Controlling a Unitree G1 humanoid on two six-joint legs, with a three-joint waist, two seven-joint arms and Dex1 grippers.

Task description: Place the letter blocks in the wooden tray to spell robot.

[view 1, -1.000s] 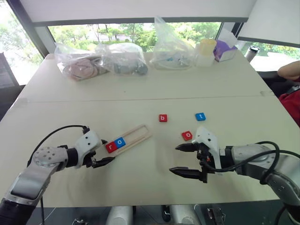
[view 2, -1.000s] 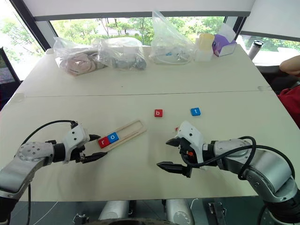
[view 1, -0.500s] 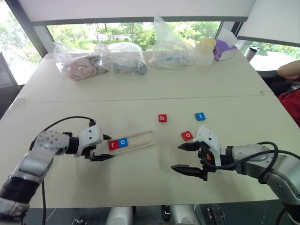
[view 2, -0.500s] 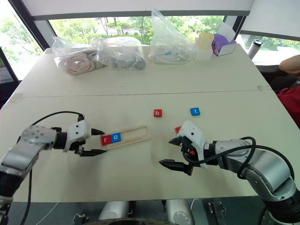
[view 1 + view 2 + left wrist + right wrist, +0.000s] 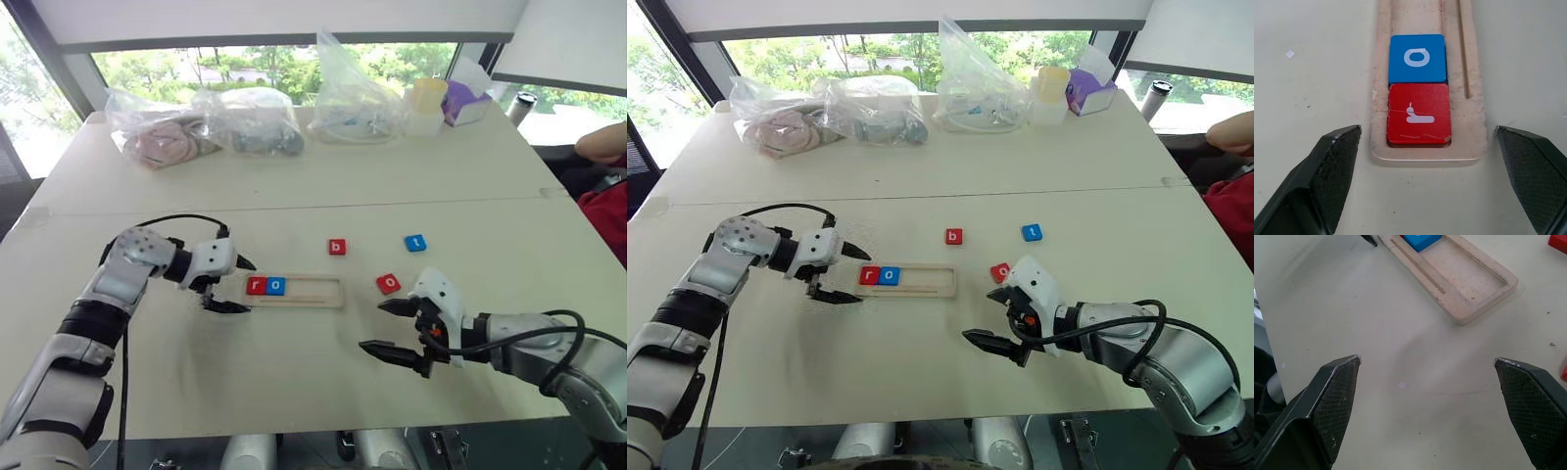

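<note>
The wooden tray [image 5: 318, 292] lies level across the table in front of me. A red r block [image 5: 257, 285] and a blue o block [image 5: 276, 286] sit side by side at its left end; the rest of it is bare. My left gripper [image 5: 246, 288] is open, its fingers straddling the tray's left end just short of the r block [image 5: 1419, 113]. A red b block [image 5: 337, 247], a blue t block [image 5: 415, 242] and a red o block [image 5: 389, 283] lie loose on the table to the right. Near the red o block, my right gripper [image 5: 373, 326] hovers open and empty.
Three clear plastic bags [image 5: 253, 119] with contents, a pale cup [image 5: 429, 106] and a purple box [image 5: 464, 101] line the table's far side. A person's arm [image 5: 600, 145] shows at the right edge. A seam [image 5: 294, 207] crosses the table.
The tray has swung from a diagonal to lying level across the table. My left gripper has moved forward beside its left end and opened. The right gripper has stayed put.
</note>
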